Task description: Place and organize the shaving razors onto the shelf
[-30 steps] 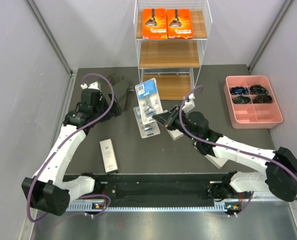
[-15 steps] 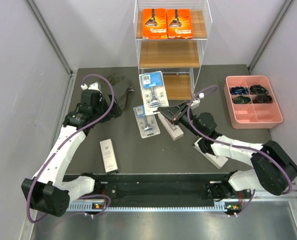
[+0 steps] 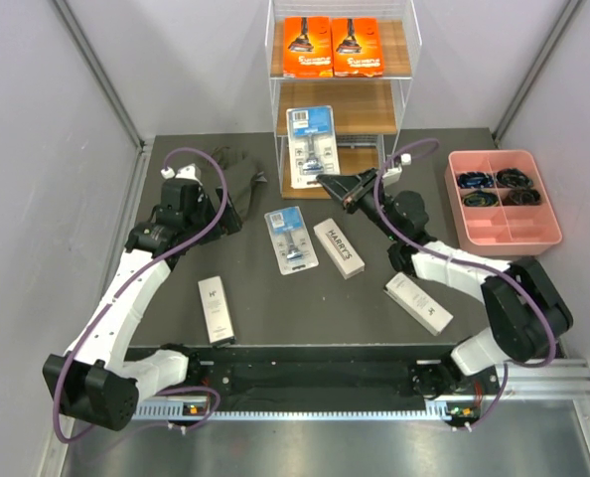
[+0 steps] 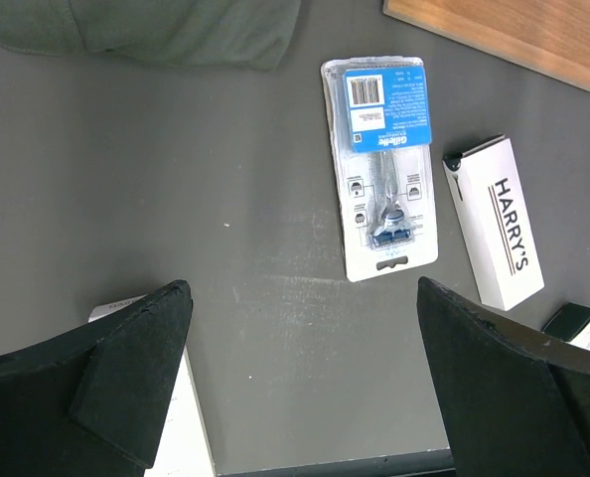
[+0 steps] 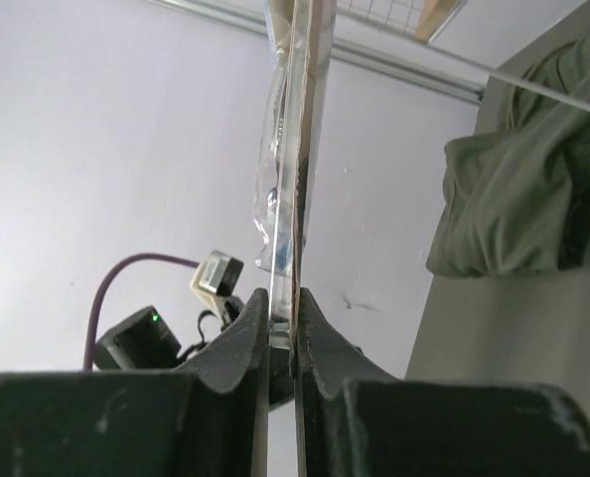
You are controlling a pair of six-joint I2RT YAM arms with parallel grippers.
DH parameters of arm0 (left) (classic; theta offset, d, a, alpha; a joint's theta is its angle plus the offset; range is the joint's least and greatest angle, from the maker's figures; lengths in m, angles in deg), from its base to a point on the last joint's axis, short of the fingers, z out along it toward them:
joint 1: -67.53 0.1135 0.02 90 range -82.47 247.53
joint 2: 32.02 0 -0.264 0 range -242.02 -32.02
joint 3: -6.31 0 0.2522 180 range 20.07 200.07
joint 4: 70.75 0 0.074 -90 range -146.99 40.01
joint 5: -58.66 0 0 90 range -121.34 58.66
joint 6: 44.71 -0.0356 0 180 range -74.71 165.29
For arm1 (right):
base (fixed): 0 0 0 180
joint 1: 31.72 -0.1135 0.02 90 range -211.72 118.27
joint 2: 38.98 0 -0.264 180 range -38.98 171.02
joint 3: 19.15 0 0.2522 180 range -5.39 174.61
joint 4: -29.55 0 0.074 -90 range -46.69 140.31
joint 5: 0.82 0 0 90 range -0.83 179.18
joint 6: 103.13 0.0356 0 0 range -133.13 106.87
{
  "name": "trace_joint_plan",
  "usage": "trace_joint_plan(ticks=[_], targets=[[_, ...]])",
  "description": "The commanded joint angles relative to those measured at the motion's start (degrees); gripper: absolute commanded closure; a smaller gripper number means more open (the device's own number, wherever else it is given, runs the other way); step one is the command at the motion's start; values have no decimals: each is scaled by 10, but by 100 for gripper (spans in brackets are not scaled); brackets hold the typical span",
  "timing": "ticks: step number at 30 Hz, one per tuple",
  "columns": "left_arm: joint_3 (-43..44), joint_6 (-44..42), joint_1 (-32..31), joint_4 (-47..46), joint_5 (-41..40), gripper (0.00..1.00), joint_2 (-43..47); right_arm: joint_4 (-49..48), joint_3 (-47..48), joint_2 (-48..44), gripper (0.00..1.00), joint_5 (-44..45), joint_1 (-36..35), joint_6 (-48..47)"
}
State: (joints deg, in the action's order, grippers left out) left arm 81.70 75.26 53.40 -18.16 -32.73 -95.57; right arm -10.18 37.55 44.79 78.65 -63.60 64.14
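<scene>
we see the left arm (image 3: 126, 288) and the right arm (image 3: 464, 273) built alike: smooth white shells on the long links, chunky black housings at the joints. a purple cable (image 3: 188, 150) loops along each one and ends in a small white plug (image 3: 166, 171) near the wrist. the left gripper (image 4: 303, 288) shows two broad matt black fingers (image 4: 126, 368) with blunt wedge tips; the right gripper (image 5: 283, 298) has the same black fingers, speckled with pale flecks.
</scene>
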Motion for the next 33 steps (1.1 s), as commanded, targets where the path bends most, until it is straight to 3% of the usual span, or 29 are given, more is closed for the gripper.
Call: trace_joint_plan(ticks=[1,17,33], targets=[[-5,-10,-1,-9,-4,1,12,-20,64,28,100,-13,16,10],[3,-9,-1,-2,11,1,18,44,239,165,100,6,21,42],[-2,-4,-1,-2,38,1,29,129,294,196,100,50,30,53]])
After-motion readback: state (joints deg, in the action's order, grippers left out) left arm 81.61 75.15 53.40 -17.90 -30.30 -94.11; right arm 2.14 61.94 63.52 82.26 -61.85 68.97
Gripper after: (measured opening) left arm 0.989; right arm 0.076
